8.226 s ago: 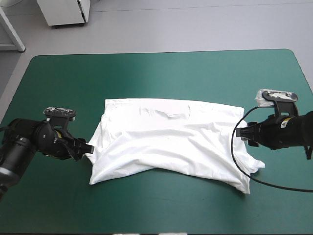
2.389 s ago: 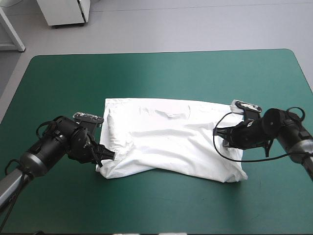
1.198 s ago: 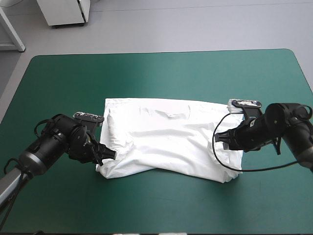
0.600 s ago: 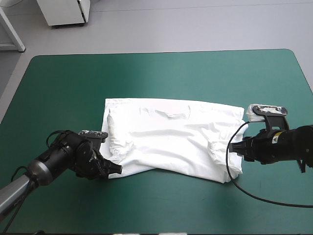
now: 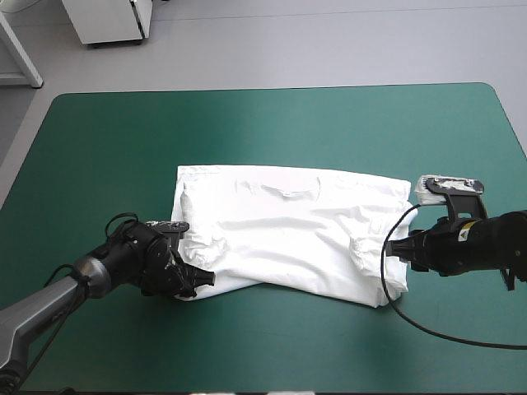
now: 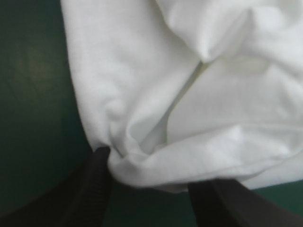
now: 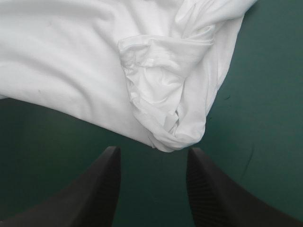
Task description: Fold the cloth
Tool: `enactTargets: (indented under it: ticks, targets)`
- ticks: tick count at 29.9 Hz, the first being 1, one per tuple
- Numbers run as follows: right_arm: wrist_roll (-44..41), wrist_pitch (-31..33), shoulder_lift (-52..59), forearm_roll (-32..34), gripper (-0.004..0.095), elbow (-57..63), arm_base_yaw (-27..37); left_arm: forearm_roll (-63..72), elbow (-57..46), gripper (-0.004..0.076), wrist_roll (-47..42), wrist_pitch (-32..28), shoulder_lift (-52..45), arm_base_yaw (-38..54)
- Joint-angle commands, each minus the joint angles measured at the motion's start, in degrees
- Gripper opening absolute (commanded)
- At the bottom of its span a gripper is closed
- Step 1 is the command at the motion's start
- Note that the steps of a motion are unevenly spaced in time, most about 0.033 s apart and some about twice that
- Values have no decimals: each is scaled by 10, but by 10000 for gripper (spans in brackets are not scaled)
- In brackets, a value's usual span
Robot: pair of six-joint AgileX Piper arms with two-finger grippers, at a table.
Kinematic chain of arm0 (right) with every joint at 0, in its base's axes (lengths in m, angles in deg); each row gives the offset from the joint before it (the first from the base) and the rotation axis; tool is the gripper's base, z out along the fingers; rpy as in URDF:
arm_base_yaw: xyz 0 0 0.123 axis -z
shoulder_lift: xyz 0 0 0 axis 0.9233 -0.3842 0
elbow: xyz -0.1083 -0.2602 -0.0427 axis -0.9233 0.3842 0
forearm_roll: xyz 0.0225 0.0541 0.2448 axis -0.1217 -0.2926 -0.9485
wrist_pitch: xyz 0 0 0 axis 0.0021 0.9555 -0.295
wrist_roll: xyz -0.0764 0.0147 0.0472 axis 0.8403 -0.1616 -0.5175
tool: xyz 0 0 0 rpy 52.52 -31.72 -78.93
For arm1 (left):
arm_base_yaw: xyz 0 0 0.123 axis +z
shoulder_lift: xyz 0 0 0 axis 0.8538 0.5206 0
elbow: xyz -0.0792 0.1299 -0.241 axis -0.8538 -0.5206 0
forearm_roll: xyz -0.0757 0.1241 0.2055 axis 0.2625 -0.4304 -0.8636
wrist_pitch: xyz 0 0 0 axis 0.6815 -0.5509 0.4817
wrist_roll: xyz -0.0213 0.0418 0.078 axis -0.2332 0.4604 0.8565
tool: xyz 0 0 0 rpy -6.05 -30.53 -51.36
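Left claw (image 5: 208, 279) low, spread astride T-shirt (image 5: 288, 230) corner.

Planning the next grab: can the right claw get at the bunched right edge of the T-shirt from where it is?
Probably yes. The right claw is open, the T-shirt's bunched fold lies just ahead of it, and only bare teal-green cover separates them.

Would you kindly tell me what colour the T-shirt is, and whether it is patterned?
The T-shirt is plain white, unpatterned; best seen in the high view.
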Motion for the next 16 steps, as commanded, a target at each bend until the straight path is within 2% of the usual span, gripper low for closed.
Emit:
enactTargets:
  ticks: [1, 3, 5, 11, 16]
  targets:
    - [0, 0, 8, -2, 418, -17, 0, -14, -3, 314, -33, -19, 31, -2]
    - [0, 1, 8, -2, 419, -17, 0, -20, -3, 177, -35, -19, 34, -2]
    - [0, 1, 8, -2, 419, -12, 0, -25, -3, -22, -35, -19, 34, -2]
    - [0, -12, 8, 4, 421, 53, 0, -25, -3, -22, -35, -24, 34, -2]
    - [5, -74, 5, -12, 427, 128, 0, -21, -3, -22, -29, -25, 34, -2]
